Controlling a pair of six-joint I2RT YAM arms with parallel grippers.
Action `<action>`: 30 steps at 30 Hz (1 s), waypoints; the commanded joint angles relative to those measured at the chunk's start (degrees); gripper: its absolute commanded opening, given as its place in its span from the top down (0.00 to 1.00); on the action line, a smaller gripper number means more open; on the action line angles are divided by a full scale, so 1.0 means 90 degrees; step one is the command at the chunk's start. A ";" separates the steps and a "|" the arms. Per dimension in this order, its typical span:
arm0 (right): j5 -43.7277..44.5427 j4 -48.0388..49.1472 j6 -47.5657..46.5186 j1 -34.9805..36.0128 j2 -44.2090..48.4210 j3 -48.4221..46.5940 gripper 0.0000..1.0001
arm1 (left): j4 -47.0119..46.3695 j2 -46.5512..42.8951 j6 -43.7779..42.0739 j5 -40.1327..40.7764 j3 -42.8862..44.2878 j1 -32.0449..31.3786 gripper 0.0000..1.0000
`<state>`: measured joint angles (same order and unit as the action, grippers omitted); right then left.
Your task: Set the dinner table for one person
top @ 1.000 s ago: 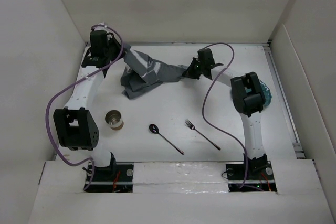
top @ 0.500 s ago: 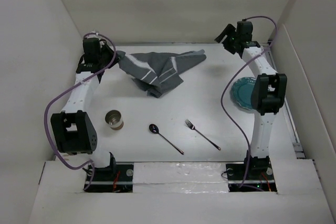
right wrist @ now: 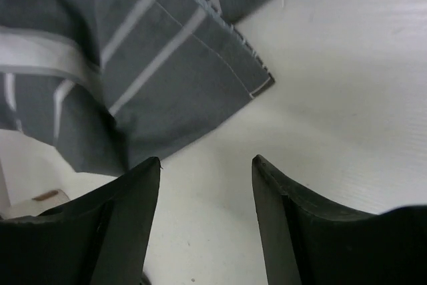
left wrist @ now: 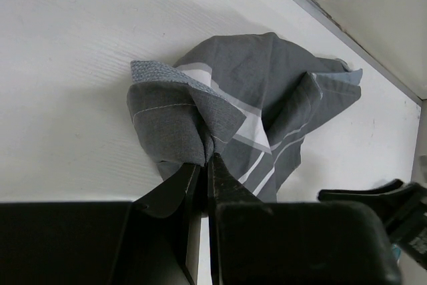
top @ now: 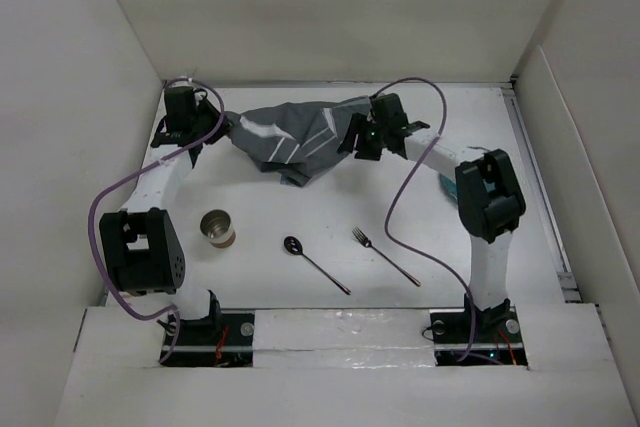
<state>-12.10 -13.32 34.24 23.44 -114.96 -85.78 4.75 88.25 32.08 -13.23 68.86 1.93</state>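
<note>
The dark grey striped placemat (top: pixel 295 132) lies crumpled at the back of the white dinner table (top: pixel 300 197). My left gripper (top: pixel 215 130) is shut on a folded corner at its left end; the left wrist view shows the gripper (left wrist: pixel 205 159) pinching that fold of the placemat (left wrist: pixel 253 98). My right gripper (top: pixel 352 137) is at the cloth's right end. In the right wrist view the gripper (right wrist: pixel 207 161) stands open over bare table, nothing between its fingers, the placemat's (right wrist: pixel 153 65) corner just beyond them.
A metal cup (top: pixel 217 228) stands at the front left. A dark spoon (top: pixel 312 259) and fork (top: pixel 385 255) lie near the front middle. A teal plate (top: pixel 447 182) is mostly hidden under my right arm. White walls enclose the table.
My right gripper opened and let go of the placemat, swung to the back right corner, then returned to the cloth's right end. The left gripper kept its hold; the cloth shifted and spread out wider.
</note>
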 commanded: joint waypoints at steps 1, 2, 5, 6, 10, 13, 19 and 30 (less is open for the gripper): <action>0.0114 -0.0004 0.0102 0.0032 -0.0517 -0.0381 0.37 | -0.0352 -0.0323 0.0010 -0.0014 -0.0122 0.0010 1.00; 0.0462 -0.0246 0.0073 0.0138 -0.0644 -0.0700 0.39 | -0.0372 -0.0342 -0.0009 -0.0014 -0.0141 0.0010 1.00; 0.1166 -0.1016 -0.0035 0.0266 -0.1160 -0.1452 0.41 | -0.0391 -0.0401 0.0001 -0.0043 -0.0210 0.0010 1.00; 0.1265 -0.1174 -0.0006 0.0266 -0.1269 -0.1591 0.41 | -0.0430 -0.0430 0.0001 -0.0043 -0.0258 0.0010 1.00; 0.1597 -0.1362 0.0102 0.0403 -0.1553 -0.1905 0.45 | -0.0470 -0.0479 0.0040 -0.0024 -0.0307 0.0010 1.00; 0.2037 -0.1761 0.0092 0.0589 -0.1816 -0.2353 0.52 | -0.0479 -0.0508 0.0069 0.0015 -0.0356 0.0010 1.00; 0.2574 -0.2495 0.0034 0.0716 -0.2090 -0.2784 0.53 | -0.0479 -0.0557 0.0049 0.0123 -0.0356 0.0010 1.00; 0.2604 -0.2446 0.0102 0.0648 -0.2374 -0.3008 0.83 | -0.0665 -0.0528 0.0079 0.0162 -0.0386 0.0010 1.00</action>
<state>9.21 -34.09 34.94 29.67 -134.41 -111.63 1.48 86.17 32.51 -12.29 65.45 1.93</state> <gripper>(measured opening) 0.190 0.021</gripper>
